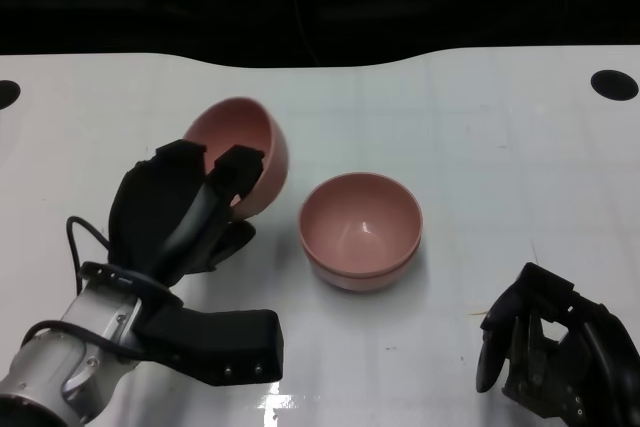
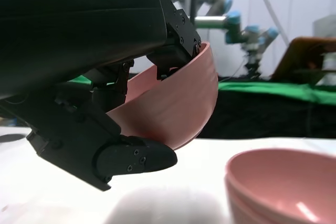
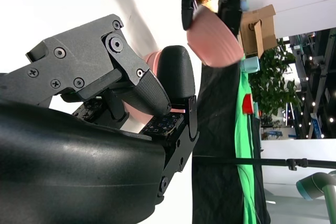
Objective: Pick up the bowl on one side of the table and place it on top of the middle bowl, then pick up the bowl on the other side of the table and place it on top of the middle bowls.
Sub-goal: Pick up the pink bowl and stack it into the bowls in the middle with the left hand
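Head view showed the left hand (image 1: 190,212) grasping a pink bowl (image 1: 250,152), tilted and lifted off the white table (image 1: 500,147), its fingers hooked over the near rim. The bowl hung just left of the stacked pink bowls (image 1: 361,230) at the table's middle, apart from them. The right hand (image 1: 555,352) rested at the near right, fingers curled in, holding nothing. A black hole (image 1: 614,84) marked the far right.

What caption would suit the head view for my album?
Left hand lifts a tilted pink bowl beside the stacked middle bowls; right hand rests empty.
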